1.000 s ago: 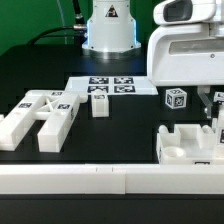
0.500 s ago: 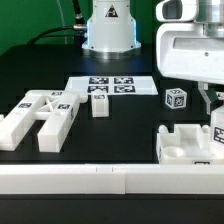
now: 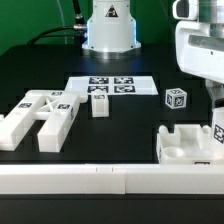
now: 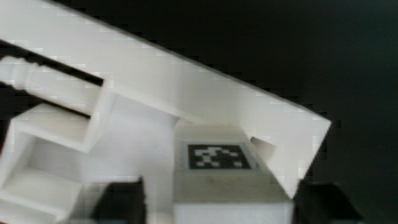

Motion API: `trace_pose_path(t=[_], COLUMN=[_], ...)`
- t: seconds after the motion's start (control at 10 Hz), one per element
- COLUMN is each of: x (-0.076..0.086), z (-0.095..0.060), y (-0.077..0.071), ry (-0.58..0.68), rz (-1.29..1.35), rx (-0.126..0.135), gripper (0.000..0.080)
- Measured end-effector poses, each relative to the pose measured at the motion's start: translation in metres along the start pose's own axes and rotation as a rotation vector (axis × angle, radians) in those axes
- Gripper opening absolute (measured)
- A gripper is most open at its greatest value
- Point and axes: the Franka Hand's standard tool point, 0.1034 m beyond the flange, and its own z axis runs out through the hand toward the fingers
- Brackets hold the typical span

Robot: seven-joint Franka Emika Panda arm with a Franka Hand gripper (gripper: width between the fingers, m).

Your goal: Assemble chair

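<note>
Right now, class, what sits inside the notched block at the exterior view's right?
A tagged white bar stands in the notched block, between the gripper's fingers. Its lower end is hidden behind the block's wall.

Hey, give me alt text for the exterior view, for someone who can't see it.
A white robot arm's gripper hangs at the exterior view's right edge above a notched block on a black table. An H-shaped frame lies at the exterior view's left, with the marker board, a small bar and a tagged cube between.
</note>
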Motion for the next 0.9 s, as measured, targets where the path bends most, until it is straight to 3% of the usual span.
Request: trace_pose_path(t=[0.1, 0.2, 0.3, 0.9], x=[0.0002, -0.0007, -0.0019, 0.0002], z=[0.0000, -0.0001, 0.0000, -0.0003], y=[0.0008, 0.0009, 0.0005, 0.0011], ry=[-0.001, -0.003, -0.003, -0.001], rz=[-0.070, -0.160, -0.253, -0.858], rx=[-0.004, -0.006, -0.006, -0.010], gripper=[0.0462, 0.0610, 0.0638, 0.0649])
